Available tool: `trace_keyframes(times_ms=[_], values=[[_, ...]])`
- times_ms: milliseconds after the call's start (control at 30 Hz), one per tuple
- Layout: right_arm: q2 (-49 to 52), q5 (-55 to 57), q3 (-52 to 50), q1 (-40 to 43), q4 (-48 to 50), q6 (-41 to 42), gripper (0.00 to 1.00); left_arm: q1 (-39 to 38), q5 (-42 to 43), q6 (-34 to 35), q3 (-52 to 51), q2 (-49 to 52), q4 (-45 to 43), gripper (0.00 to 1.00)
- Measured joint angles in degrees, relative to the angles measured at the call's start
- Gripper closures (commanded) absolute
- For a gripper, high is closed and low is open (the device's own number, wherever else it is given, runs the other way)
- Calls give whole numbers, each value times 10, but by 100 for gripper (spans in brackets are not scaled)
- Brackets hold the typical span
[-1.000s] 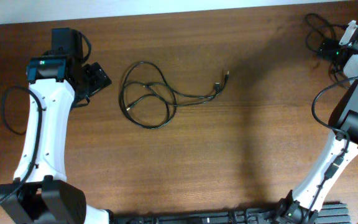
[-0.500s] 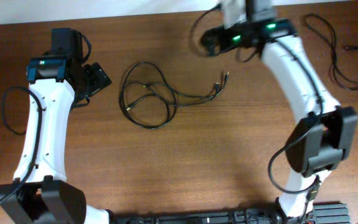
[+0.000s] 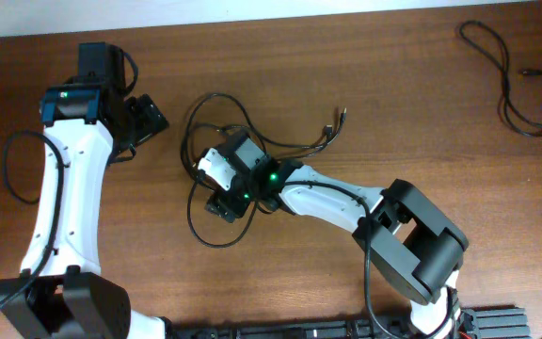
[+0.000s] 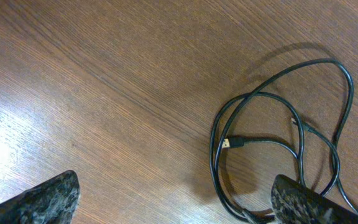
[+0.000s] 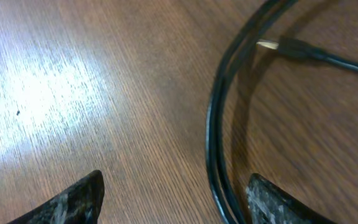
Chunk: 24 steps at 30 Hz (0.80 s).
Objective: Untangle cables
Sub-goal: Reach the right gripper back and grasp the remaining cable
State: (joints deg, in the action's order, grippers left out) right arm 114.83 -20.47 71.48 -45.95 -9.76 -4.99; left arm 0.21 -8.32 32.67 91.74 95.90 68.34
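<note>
The right arm reaches left across the tabletop. The right end effector sits low, fingers apart, straddling a strand of the tangled cables. The left end effector, fingers apart, hangs beside the tangle. A separate cable lies far right.

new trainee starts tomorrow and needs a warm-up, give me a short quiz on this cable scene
1. True or false: the right gripper sits over the tangle.
2. Where does the loose cable lie? A near left, B far right, C near right.
3. One word: is the left gripper open or shut?

Key: 1 true. 2 B. 3 open.
</note>
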Motion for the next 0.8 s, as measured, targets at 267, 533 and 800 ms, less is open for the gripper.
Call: trace_keyframes(times_ms=[267, 533, 800], values=[[47, 14, -13, 0, 91, 1, 73, 0, 0, 0, 0, 0, 0, 1], [48, 26, -13, 2, 109, 0, 96, 0, 0, 0, 0, 0, 0, 1], [-284, 31, -16, 186, -39, 1, 96, 0, 0, 0, 0, 0, 0, 1]])
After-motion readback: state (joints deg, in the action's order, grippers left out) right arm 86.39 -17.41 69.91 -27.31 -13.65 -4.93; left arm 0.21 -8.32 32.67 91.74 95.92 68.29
